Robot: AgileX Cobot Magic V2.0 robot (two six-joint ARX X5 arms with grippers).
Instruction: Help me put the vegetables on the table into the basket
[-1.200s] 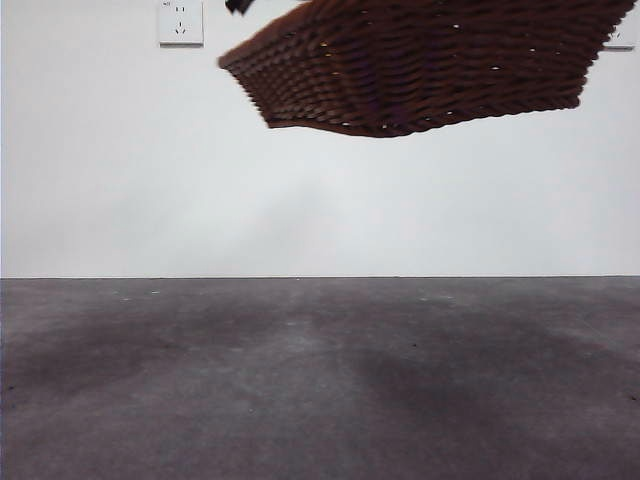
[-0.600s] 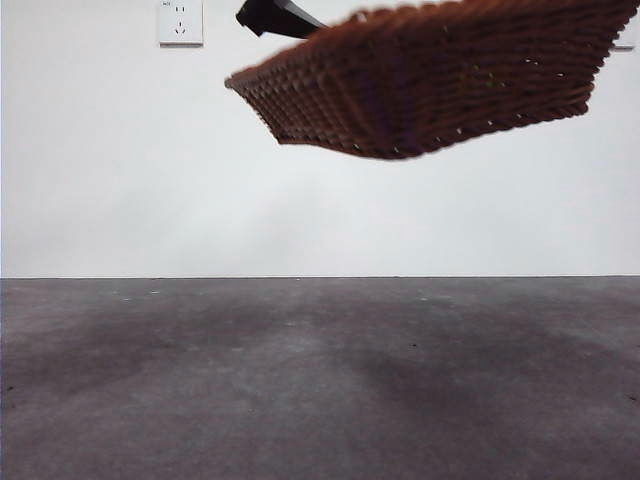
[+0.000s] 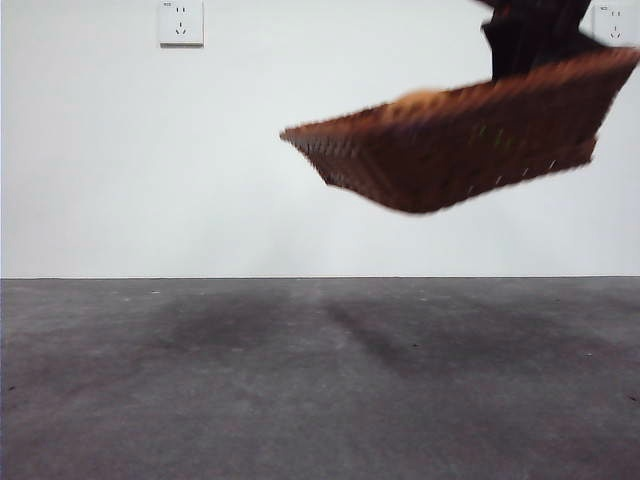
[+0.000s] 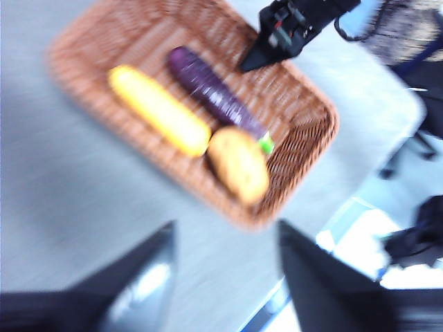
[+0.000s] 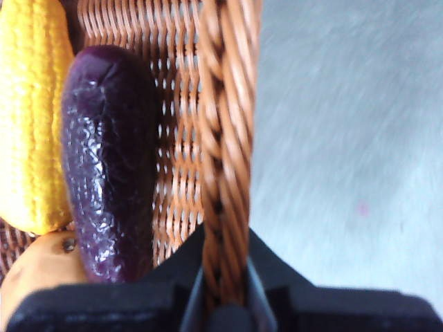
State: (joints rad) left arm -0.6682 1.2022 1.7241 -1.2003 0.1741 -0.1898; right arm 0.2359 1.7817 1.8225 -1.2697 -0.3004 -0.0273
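We see the basket [image 3: 470, 150] tilted above the table [image 3: 300, 380], holding corn [image 4: 159, 111], eggplant [image 4: 214, 93] and potato [image 4: 239, 164]; right fingers [image 5: 223, 294] clench its rim, left fingers [image 4: 225, 277] spread empty.

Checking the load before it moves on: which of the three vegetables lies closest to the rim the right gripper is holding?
The eggplant: it lies alongside the basket rim clamped by the right gripper, with the corn beyond it and the potato further off.

Left end effector [image 4: 225, 277]: two broad black jaws, wedge-shaped and blurred, the one at eight o'clock glinting pale. Right end effector [image 5: 225, 277]: matte black, blocky base with slim dark jaws; from the left wrist camera it shows a black angular housing with cabling.
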